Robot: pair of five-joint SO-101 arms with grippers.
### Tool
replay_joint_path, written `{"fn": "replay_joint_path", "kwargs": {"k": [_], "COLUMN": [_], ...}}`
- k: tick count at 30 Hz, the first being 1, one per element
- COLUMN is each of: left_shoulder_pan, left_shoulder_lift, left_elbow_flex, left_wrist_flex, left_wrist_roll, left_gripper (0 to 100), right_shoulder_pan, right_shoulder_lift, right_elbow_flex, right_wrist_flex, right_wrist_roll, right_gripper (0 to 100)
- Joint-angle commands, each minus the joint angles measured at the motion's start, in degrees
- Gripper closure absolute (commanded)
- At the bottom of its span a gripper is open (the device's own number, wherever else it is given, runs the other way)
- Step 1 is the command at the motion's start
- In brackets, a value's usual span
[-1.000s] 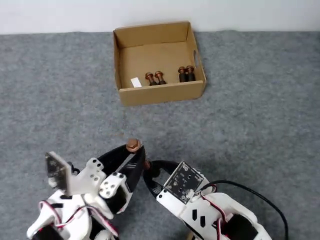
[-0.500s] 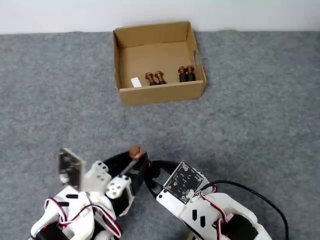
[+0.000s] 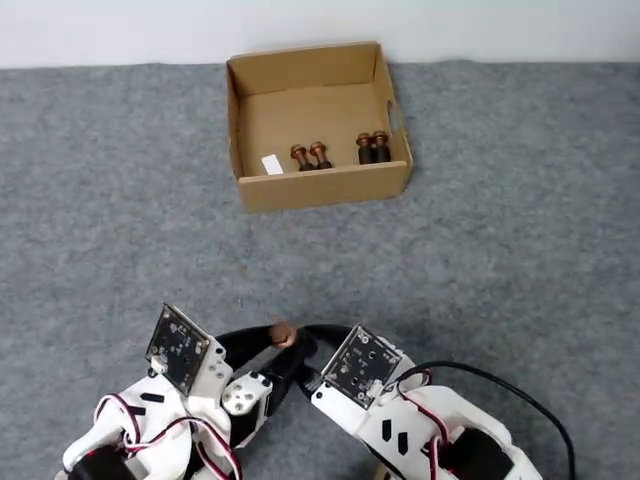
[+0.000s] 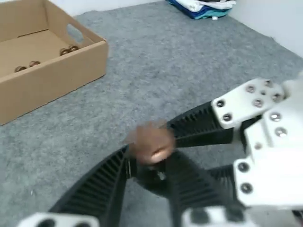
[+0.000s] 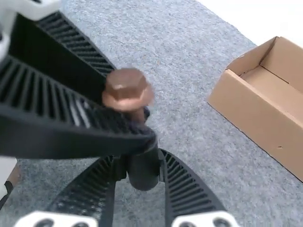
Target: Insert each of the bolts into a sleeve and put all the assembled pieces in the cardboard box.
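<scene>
The bolt (image 5: 128, 91) stands head-up, its shank in line with the sleeve (image 5: 142, 176) right beneath it and, as far as I can judge, just meeting its mouth. My left gripper (image 4: 147, 160) is opening to let go of the bolt under its head. My right gripper (image 5: 140, 163) is clamped on the upright sleeve. I judge the next push runs down that shared axis. The box (image 3: 320, 188) lies well ahead of both.

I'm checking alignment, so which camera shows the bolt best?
Right wrist view: the bolt's hex head shows close up, above the sleeve. The left wrist view shows its head less plainly; the high view, a small head from above.
</scene>
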Motion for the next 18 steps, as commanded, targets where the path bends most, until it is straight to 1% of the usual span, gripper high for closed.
{"fn": "replay_joint_path", "kwargs": {"k": [1, 6, 12, 15, 18], "left_shoulder_pan": [-1.67, -3.78, -5.36, -8.0, -10.55], "left_shoulder_lift": [0.09, 0.09, 0.09, 0.09, -0.26], "left_elbow_flex": [0.48, 0.22, -5.05, -9.19, -13.05], "left_wrist_flex": [1.49, 1.58, 1.58, 1.58, 1.23], "left_wrist_roll": [-0.62, -0.79, -0.79, -0.79, -0.88], "left_gripper": [79, 79, 81, 88, 100], "right_shoulder_pan": [-0.04, -0.04, 0.13, 2.68, 6.99], "right_shoulder_lift": [-0.57, -0.66, -0.66, -0.66, -0.57], "right_elbow_flex": [-2.9, -2.81, -2.64, -2.46, -2.37], "right_wrist_flex": [-1.71, -1.63, -1.27, -1.27, -1.27], "right_wrist_roll": [0.44, 0.44, 0.44, 0.18, 0.09], "right_gripper": [99.0, 99.0, 99.0, 99.0, 99.0]}}
